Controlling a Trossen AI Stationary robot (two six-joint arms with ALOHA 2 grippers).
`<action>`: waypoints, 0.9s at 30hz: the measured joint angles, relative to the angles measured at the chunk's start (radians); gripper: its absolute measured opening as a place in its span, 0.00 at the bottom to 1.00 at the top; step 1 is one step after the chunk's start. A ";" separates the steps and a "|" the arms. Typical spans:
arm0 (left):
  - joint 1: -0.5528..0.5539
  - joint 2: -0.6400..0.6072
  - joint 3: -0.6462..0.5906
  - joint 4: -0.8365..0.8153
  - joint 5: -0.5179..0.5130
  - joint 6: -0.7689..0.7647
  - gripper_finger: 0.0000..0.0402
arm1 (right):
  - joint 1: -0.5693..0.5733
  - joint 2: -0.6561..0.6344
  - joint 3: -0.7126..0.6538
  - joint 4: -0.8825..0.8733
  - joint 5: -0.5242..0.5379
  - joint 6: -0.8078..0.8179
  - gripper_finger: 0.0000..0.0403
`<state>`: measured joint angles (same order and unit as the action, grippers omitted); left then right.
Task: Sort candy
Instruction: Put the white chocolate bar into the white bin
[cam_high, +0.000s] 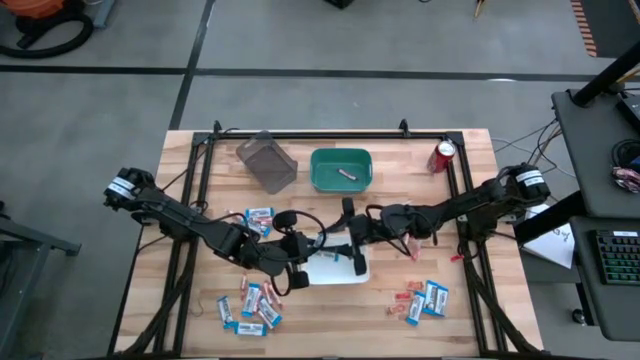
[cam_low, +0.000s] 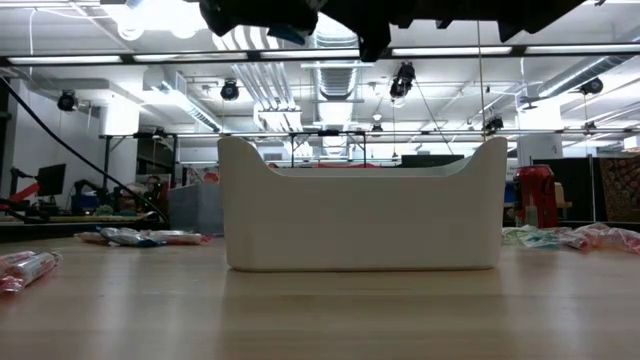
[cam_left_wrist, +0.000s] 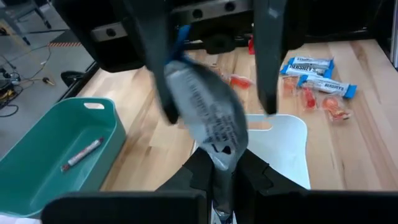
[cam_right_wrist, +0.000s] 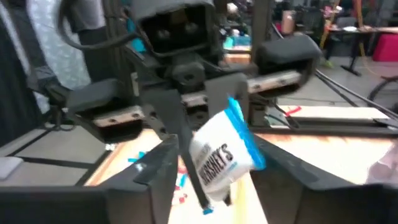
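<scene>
Holding a blue-and-white Hershey's packet (cam_right_wrist: 225, 152) pinched by its end, the left hand (cam_high: 300, 272) is clamped on it above the white tray (cam_high: 335, 270), directly facing the right hand (cam_high: 352, 232). Right hand's fingers (cam_left_wrist: 271, 56) stand apart on either side of the packet's free end; contact with the wrapper cannot be told. White tray sits below both hands at mid-worktop (cam_high: 400, 330). More packets and red-orange pieces lie in a cluster (cam_high: 250, 303) on the left hand's near side, and another cluster (cam_high: 420, 300) lies beyond the right hand. Green bin (cam_high: 341, 170), holding one pinkish stick (cam_high: 347, 174), sits behind the hands.
</scene>
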<state>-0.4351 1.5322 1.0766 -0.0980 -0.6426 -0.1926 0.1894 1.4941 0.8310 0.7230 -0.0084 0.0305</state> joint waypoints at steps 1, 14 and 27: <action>0.000 0.000 0.000 0.001 0.000 0.000 0.03 | 0.000 -0.001 0.000 0.000 -0.009 -0.001 0.36; 0.000 -0.009 0.000 -0.010 0.009 -0.018 0.11 | -0.002 -0.002 0.000 0.000 -0.071 -0.010 0.06; -0.004 -0.029 0.108 -0.605 0.245 -0.307 0.31 | -0.017 -0.009 0.175 -0.702 -0.038 0.141 0.06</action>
<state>-0.4389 1.5036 1.1847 -0.7028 -0.3974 -0.4999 0.1722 1.4853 1.0061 0.0212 -0.0460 0.1715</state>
